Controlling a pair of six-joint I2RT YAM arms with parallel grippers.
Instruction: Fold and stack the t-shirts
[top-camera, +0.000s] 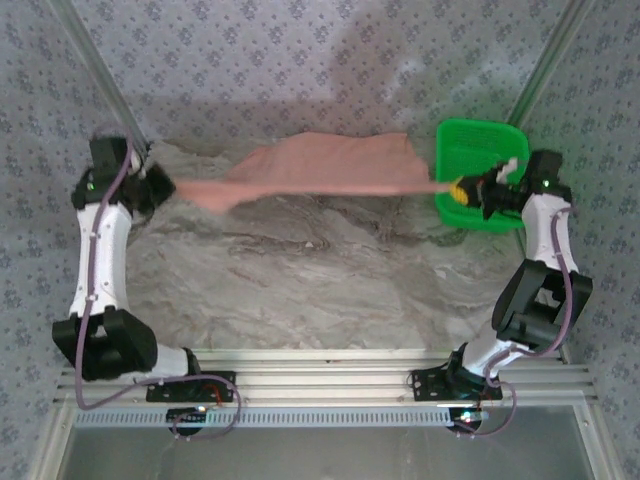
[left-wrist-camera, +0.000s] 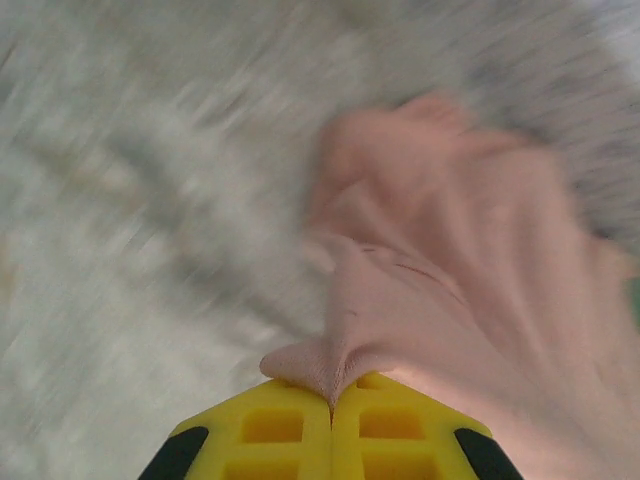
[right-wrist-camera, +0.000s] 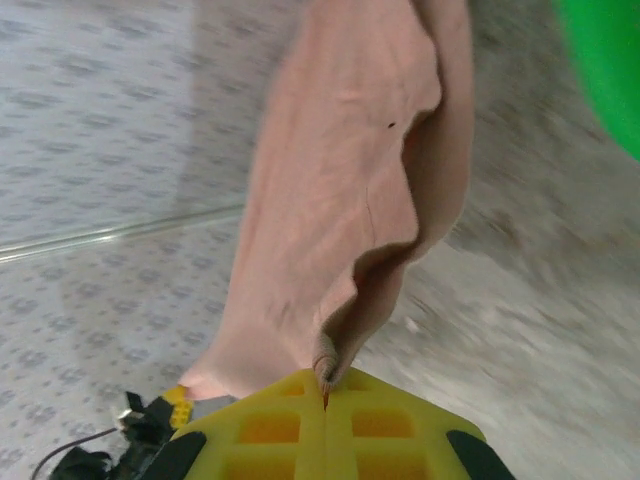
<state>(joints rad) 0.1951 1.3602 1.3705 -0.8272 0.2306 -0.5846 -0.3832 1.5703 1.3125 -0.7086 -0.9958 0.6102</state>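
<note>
Both grippers are pinched tight on the soft salmon-pink t-shirt (top-camera: 330, 168), the left gripper (top-camera: 168, 186) near the tabletop's far left corner, the right gripper (top-camera: 458, 189) over the green plastic basket (top-camera: 478, 140) at the far right corner. The cloth hangs stretched between them above the marbled tabletop (top-camera: 320, 280), bunched and creased at each pair of yellow fingers (left-wrist-camera: 330, 430).

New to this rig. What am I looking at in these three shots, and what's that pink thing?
Two robot arms are bolted at the near edge of a marbled table. The overhead picture comes from a fixed camera above and behind them; the other two come from cameras on each wrist, looking past yellow fingers. The pink thing is a t-shirt, stretched in the air between the arms. The left claw and right claw are each shut on an edge of it. A green basket sits at the far right.
</note>
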